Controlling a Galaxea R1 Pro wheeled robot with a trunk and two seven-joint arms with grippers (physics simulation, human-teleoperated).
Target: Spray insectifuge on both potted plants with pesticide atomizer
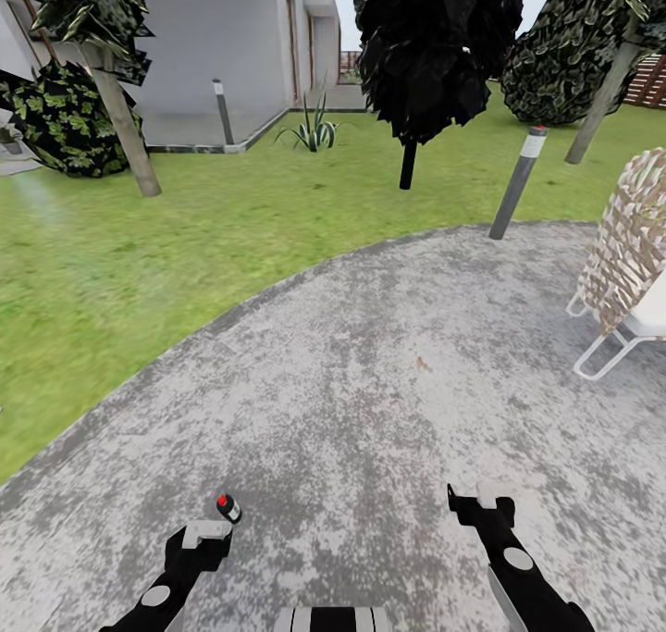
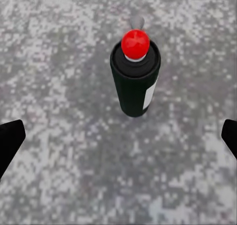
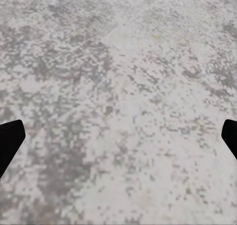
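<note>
1. Spreading under the robot in the head view is a mottled grey paved patio, curving away toward 12 and 1 o'clock, with green lawn beyond its edge from 9 to 12 o'clock.
2. Past the lawn stands a pale house wall at 11 o'clock, with a spiky grass-like plant near its corner and a round dark-leaved bush at 10 o'clock.
3. A black-leaved tree rises at 12 o'clock, and two grey bollard lights stand on the grass; one is just at the patio edge at 1 o'clock.
4. A white-framed woven chair sits on the patio at 3 o'clock.
5. The left claw is at 7 o'clock in the head view; in the left wrist view its two black fingertips show far apart at the picture's opposite edges, so it is spread wide.
6. The pesticide atomizer, a dark cylinder with a red cap and a white label patch, stands upright on the paving; it lies ahead of the left claw, between the lines of its fingers but clear of both.
7. In the head view the atomizer is just beyond the left claw toward 12 o'clock.
8. The right claw is at 5 o'clock, spread wide, well apart from the atomizer, with bare paving in front of it.
</note>
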